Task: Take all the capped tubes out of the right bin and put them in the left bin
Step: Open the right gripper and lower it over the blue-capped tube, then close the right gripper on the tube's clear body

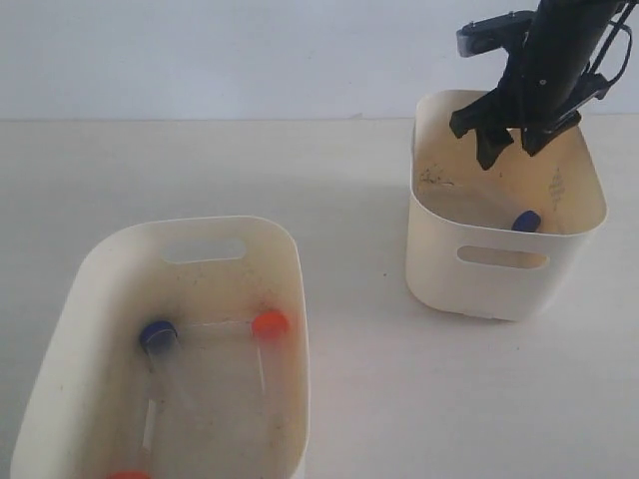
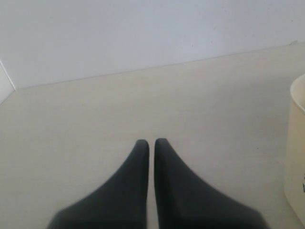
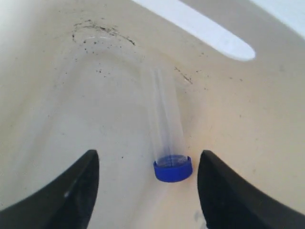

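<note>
One capped tube with a dark blue cap (image 3: pixel 173 168) lies on the floor of the right bin (image 3: pixel 52 95), its clear body pointing away from the cap. My right gripper (image 3: pixel 147 162) hangs open above it, the cap nearer one finger, nothing touching. From outside, that gripper (image 1: pixel 509 150) hovers at the right bin (image 1: pixel 439 269) rim, and the blue cap (image 1: pixel 526 221) shows inside. The left bin (image 1: pixel 230 222) holds tubes with a blue cap (image 1: pixel 158 334) and orange caps (image 1: pixel 270 323). My left gripper (image 2: pixel 151 143) is shut and empty over bare table.
A third, orange cap (image 1: pixel 128 476) peeks at the left bin's near edge. In the left wrist view the right bin's wall (image 2: pixel 298 157) stands off to one side. A pale wall backs the cream table (image 1: pixel 349 200). The bin's oval handle slot (image 3: pixel 200 28) lies beyond the tube.
</note>
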Controlling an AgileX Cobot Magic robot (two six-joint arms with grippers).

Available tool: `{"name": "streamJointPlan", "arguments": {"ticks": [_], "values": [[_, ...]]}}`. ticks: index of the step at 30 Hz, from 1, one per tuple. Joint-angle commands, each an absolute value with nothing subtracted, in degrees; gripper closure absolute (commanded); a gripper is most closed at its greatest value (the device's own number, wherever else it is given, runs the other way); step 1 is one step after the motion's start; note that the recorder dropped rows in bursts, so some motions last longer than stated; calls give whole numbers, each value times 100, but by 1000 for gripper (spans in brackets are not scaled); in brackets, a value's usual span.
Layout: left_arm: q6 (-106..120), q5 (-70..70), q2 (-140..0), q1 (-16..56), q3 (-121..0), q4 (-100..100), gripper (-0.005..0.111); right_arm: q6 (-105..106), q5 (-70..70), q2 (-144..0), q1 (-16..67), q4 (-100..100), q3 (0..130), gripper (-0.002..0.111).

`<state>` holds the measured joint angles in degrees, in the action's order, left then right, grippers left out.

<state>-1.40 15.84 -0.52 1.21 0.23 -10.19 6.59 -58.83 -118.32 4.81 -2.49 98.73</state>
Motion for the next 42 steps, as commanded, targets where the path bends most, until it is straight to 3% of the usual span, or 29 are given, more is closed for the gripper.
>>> {"name": "streamJointPlan", "arguments": {"ticks": [1, 24, 42], "values": [[-206, 1497, -41, 114, 0, -1013, 102, 592, -5887, -11794, 753, -232, 9897, 50], [-206, 1497, -41, 114, 0, -1013, 102, -652, -5351, -12860, 968, -2012, 9897, 50], [-206, 1497, -41, 114, 0, -1013, 102, -802, -4899, -12879, 968, -2035, 9529, 50]]}}
